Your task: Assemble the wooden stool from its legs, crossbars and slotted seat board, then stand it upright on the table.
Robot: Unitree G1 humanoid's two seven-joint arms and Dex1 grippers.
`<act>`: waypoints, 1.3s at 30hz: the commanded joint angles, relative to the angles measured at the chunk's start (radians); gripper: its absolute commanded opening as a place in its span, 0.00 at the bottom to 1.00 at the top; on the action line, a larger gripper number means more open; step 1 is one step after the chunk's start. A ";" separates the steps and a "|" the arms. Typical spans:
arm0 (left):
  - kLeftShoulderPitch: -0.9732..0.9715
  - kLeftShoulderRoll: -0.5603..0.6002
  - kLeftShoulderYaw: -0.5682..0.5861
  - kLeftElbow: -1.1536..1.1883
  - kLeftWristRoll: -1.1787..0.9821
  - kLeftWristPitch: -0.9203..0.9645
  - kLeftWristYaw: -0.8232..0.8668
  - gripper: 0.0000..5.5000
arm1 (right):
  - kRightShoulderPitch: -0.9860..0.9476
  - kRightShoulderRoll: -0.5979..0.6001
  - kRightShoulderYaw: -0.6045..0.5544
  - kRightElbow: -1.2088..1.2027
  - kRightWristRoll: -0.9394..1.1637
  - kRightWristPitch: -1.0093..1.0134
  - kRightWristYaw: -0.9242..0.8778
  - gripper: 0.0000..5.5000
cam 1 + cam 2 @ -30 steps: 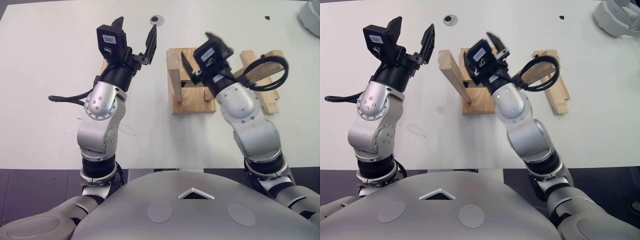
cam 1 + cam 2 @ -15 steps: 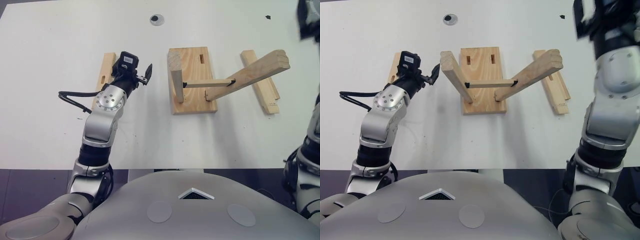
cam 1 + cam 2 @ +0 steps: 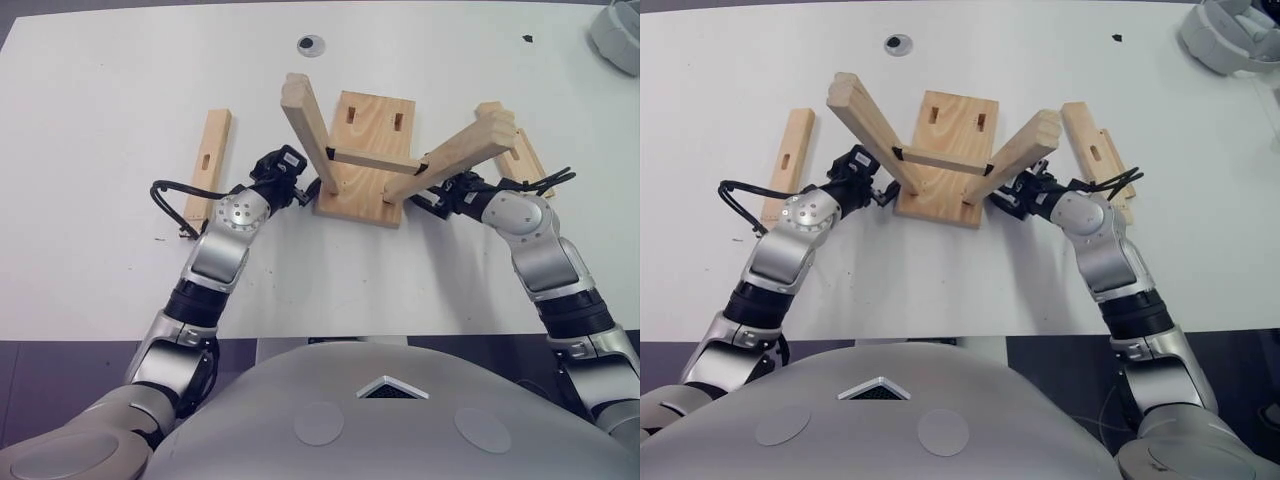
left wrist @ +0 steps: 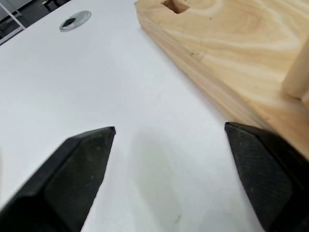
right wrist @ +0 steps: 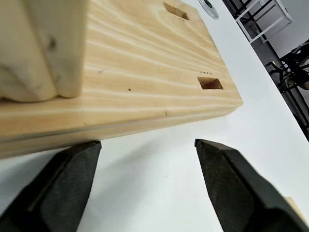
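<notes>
Low over the white table [image 3: 100, 80], both arms flank the half-built stool. The slotted seat board [image 3: 368, 195] lies flat at the centre of the table. Two legs rise from its near part and splay apart in a V. The left leg [image 3: 308, 130] leans toward 11 o'clock and the right leg [image 3: 455, 155] toward 2 o'clock. A crossbar [image 3: 375, 160] spans between them about midway up.

Two slots in the far part of the board stand unfilled, so the stool is not yet complete or upright.

The left gripper [image 3: 305, 188] sits at the board's 8 o'clock, just beside its edge and the foot of the left leg. Its wrist view shows the pincer [image 4: 170, 128] spread wide over bare tabletop, holding nothing. The right gripper [image 3: 435, 195] mirrors it at the board's 4 o'clock, under the slant of the right leg. Its pincer [image 5: 147, 142] is likewise parted and empty, with the board's edge just ahead of the fingertips. Whether either gripper touches the wood cannot be told.

A loose slotted piece [image 3: 210, 140] lies at the board's 9 o'clock, well apart from it. Two more loose wooden pieces [image 3: 1080, 125] rest side by side at 3 o'clock, partly behind the right leg. A small round disc [image 3: 311, 44] sits at 11 o'clock, and a grey object [image 3: 615, 30] at the far corner toward 2 o'clock.
</notes>
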 commanded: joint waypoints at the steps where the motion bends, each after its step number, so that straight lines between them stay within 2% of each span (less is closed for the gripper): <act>1: -0.051 -0.067 0.005 0.130 -0.031 -0.135 -0.046 0.76 | 0.051 0.038 0.076 -0.088 0.090 0.019 0.123 0.66; 5: -0.176 -0.105 0.071 0.396 -0.042 -0.398 -0.081 0.76 | 0.039 0.044 0.086 -0.090 0.101 -0.003 0.156 0.66; 8: -0.213 -0.027 0.150 0.510 -0.011 -0.531 -0.047 0.76 | 0.081 0.030 0.026 -0.132 0.136 0.004 0.139 0.66; 11: -0.165 0.033 0.195 0.476 -0.006 -0.571 -0.053 0.76 | 0.170 -0.006 -0.062 -0.201 0.183 0.005 0.122 0.66; 15: 0.012 0.103 0.215 0.199 -0.044 -0.470 -0.135 0.76 | 0.187 -0.035 -0.218 -0.135 0.203 -0.082 0.062 0.66; 18: 0.118 0.222 0.233 -0.020 -0.075 -0.306 -0.254 0.76 | 0.025 -0.023 -0.264 0.125 0.130 -0.158 -0.058 0.66; 23: 0.087 0.413 0.249 -0.180 -0.127 -0.073 -0.455 0.76 | -0.304 0.033 -0.275 0.723 0.065 -0.297 -0.238 0.66; 26: 0.090 0.407 0.194 -0.247 -0.185 0.005 -0.533 0.76 | -0.481 0.076 -0.245 1.066 0.032 -0.413 -0.268 0.66; 30: 0.101 0.380 0.106 -0.278 -0.194 0.051 -0.564 0.76 | -0.604 0.138 -0.225 1.295 0.009 -0.508 -0.253 0.66; 36: 0.094 0.363 0.090 -0.220 -0.159 0.059 -0.502 0.76 | -0.648 0.201 -0.202 1.368 0.007 -0.610 -0.145 0.66; 39: 0.110 0.368 0.086 -0.222 -0.156 0.068 -0.496 0.76 | -0.655 0.210 -0.187 1.371 -0.016 -0.636 -0.155 0.66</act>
